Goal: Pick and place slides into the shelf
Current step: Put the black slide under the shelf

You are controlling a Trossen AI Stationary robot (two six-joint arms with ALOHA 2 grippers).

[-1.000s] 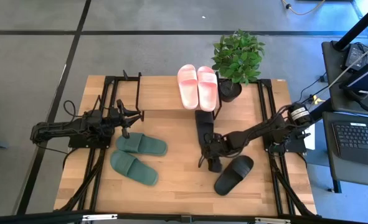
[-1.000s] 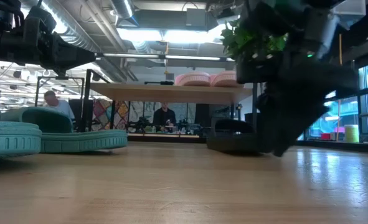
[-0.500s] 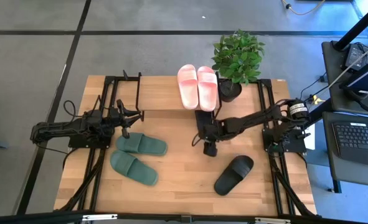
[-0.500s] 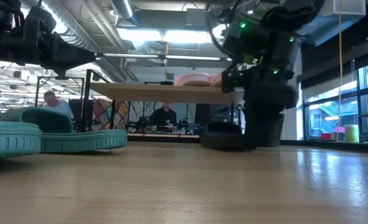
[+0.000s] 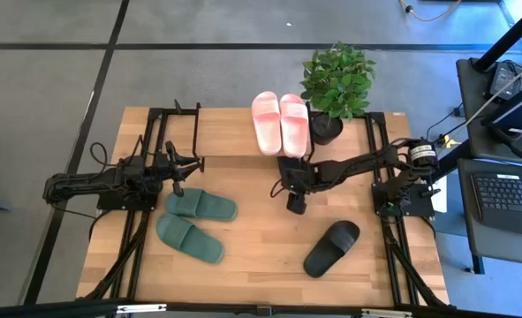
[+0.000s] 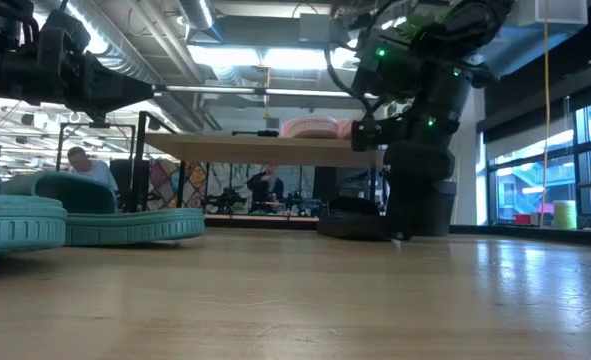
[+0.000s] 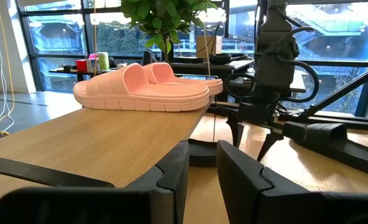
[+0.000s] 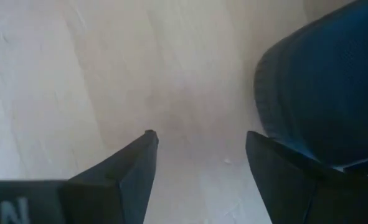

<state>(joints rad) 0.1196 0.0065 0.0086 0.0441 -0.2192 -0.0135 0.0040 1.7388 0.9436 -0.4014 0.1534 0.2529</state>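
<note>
right gripper (image 5: 294,205) moved from the loose black slide (image 5: 331,248) toward the shelf (image 5: 234,132), fingers spread, empty | one black slide (image 5: 289,168) tucked under shelf, pink pair (image 5: 279,122) on top, green pair (image 5: 194,221) on surface | step: one black placed | next: go back for the loose one | left gripper (image 5: 190,166) parked by shelf, fingers apart

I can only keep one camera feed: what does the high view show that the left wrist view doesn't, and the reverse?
Only the high view shows the green slides, the loose black slide and the left gripper from outside. Only the left wrist view shows the windows beyond the table. Both show the pink slides on the shelf, the plant and the open right gripper.
</note>
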